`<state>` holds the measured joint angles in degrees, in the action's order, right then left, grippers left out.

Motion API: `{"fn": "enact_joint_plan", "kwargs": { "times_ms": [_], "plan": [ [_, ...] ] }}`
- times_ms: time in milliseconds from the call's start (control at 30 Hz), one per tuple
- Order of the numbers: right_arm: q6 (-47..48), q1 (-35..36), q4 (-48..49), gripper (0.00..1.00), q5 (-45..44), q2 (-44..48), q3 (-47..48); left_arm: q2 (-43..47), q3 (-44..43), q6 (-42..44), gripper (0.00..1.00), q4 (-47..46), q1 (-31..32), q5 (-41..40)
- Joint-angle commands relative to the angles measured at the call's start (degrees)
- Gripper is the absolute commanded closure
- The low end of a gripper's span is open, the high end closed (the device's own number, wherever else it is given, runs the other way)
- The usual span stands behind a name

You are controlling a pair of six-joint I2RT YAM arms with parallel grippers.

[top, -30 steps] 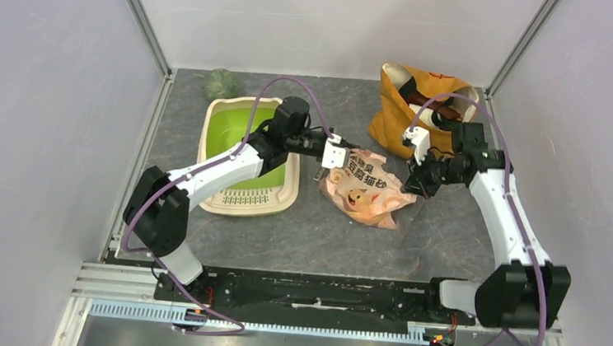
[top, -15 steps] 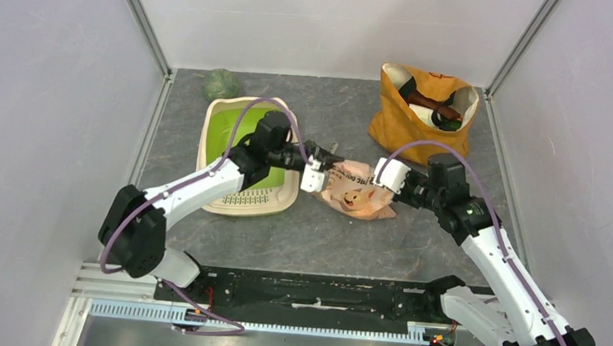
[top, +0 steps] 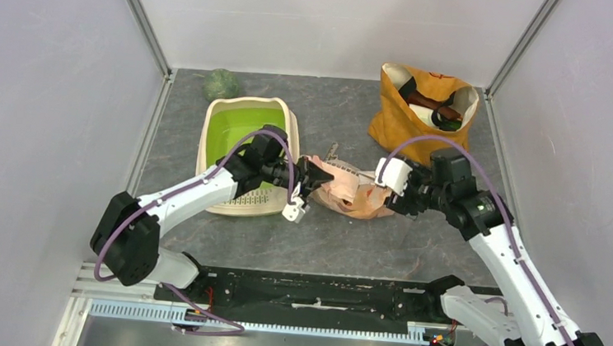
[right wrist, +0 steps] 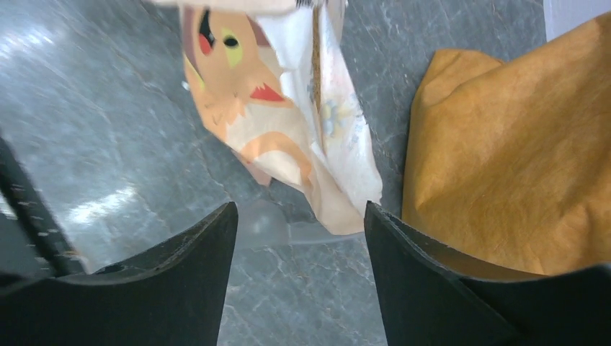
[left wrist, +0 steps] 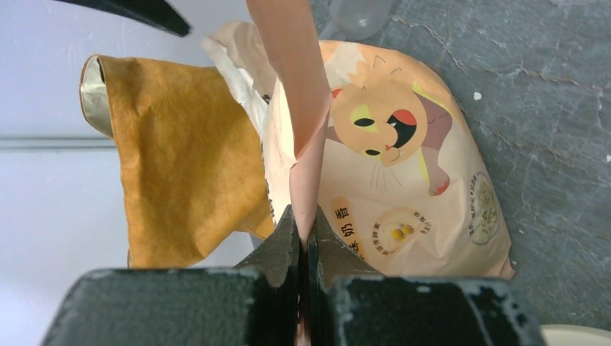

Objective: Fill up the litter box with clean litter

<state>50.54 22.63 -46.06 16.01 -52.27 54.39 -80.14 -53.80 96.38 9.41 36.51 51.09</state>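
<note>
Opening litter bag, likely | left fingers pinched tight on its edge | right fingers spread, holding nothing | next: right should pinch opposite edge | litter box unfilled

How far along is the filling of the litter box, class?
Done: nothing; the litter box shows bare green inside. In hand: the left tool pinches the printed bag by its edge; the right tool is open beside it. Left: pouring litter in.

On the grey stone-patterned tabletop, a crumpled peach-orange bag with a cartoon cat sits mid-table, a mustard-yellow fabric bag stands open just beyond it at far right, and a dark green lump rests far left.
</note>
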Motion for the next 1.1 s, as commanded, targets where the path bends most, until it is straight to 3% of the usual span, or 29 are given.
{"fn": "enact_joint_plan", "kwargs": {
  "times_ms": [0,67,133,400,567,833,1067],
  "plan": [
    [-6.51,-1.14,-11.19,0.32,8.88,-2.38,11.95,2.68,2.99,11.77,0.98,2.93,-0.92,2.2],
    [-9.87,-3.02,-12.31,0.41,12.16,-5.43,17.09,3.28,4.81,16.34,0.98,1.78,-0.92,3.02],
    [-14.17,-6.55,-12.54,0.45,15.3,-9.5,21.85,3.62,5.44,18.65,0.98,1.34,-0.91,3.91],
    [-13.38,-8.3,-22.06,0.42,17.03,-25.0,32.0,3.84,6.95,33.15,0.98,5.61,-0.83,4.71],
    [-10.47,-6.07,-23.76,0.42,14.06,-28.06,31.92,4.19,6.3,31.6,0.98,4.25,-0.81,4.43],
    [-10.61,-2.34,-22.23,0.34,12.15,-33.94,31.61,3.91,5.12,31.09,0.98,3.6,-0.75,4.4],
    [-11.48,-1.41,-16.8,0.44,8.21,-36.35,29.58,4.03,4.16,30.6,0.98,3.13,-0.75,4.37]
  ]
}}
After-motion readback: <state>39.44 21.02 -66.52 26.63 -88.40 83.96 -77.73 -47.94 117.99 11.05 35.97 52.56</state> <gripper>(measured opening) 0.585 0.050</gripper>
